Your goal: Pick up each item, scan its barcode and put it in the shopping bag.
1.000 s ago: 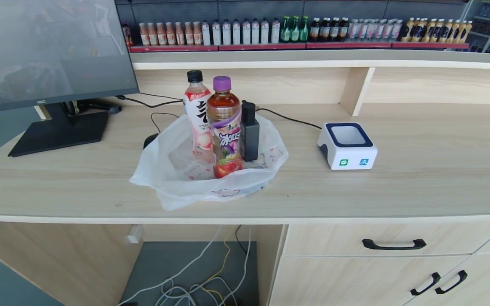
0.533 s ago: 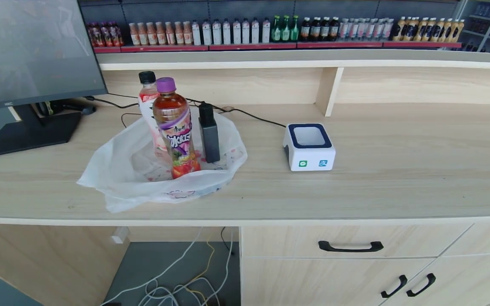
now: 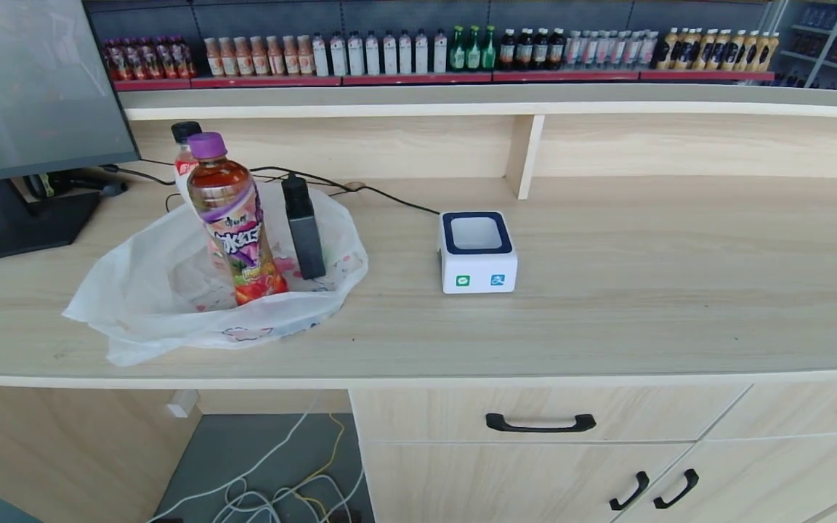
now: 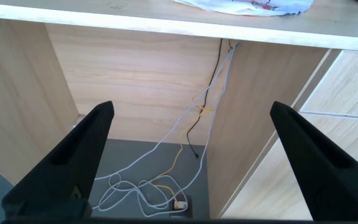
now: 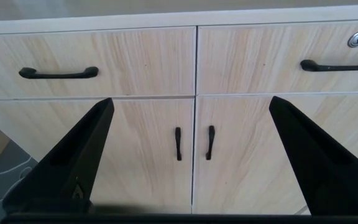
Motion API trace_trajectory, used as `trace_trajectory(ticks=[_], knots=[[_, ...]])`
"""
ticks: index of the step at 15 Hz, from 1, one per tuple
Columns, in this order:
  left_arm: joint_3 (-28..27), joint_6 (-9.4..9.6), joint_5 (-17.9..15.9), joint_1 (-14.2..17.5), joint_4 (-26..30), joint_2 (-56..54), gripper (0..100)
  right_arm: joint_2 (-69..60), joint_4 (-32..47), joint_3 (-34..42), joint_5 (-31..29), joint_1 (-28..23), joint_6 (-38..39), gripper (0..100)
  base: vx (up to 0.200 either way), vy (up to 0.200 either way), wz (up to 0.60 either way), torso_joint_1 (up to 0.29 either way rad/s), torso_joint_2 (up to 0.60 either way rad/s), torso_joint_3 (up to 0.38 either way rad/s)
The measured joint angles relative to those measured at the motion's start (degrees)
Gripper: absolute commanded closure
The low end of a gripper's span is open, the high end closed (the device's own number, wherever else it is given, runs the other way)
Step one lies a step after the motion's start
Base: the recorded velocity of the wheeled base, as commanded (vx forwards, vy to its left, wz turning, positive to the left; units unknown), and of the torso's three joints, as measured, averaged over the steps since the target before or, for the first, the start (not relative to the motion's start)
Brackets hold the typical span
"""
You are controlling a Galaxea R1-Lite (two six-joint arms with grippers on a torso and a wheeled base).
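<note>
The whole head view has slid leftward since the earlier frames. That is the whole robot shifting to the right; the things on the surface (image 3: 644, 290) keep their places relative to one another.

At the left, the shopping bag (image 3: 135, 319) lies open and slumped on the surface. Three things stand upright in it, their long axes vertical:
- a black-capped bottle (image 3: 184, 145), mostly hidden at the back
- a purple-capped bottle (image 3: 233, 218) in front of it
- a dark slim item (image 3: 302, 229) just to its right, perhaps a box or a flask

The scanner (image 3: 476, 250) sits near the bag, on its right, window up.

Both hands hang below the surface's edge, so the bag and its contents lie above and ahead of them. The left hand (image 4: 191, 112), fingers spread wide, faces the cable nook with the bag's rim overhead, which makes it the nearer arm. The right hand (image 5: 190, 102), fingers also wide apart and holding nothing, faces the cabinet doors.

With nothing loose outside the bag, bagging looks finished.
</note>
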Motion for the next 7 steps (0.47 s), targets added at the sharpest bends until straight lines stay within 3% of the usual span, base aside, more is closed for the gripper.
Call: trace_trajectory(ticks=[7], knots=[[0.0, 0.06, 0.0, 0.1, 0.0, 0.0, 0, 0.0, 0.0, 0.0, 0.0, 0.1, 0.0, 0, 0.0, 0.0, 0.0, 0.0, 0.0, 0.0]])
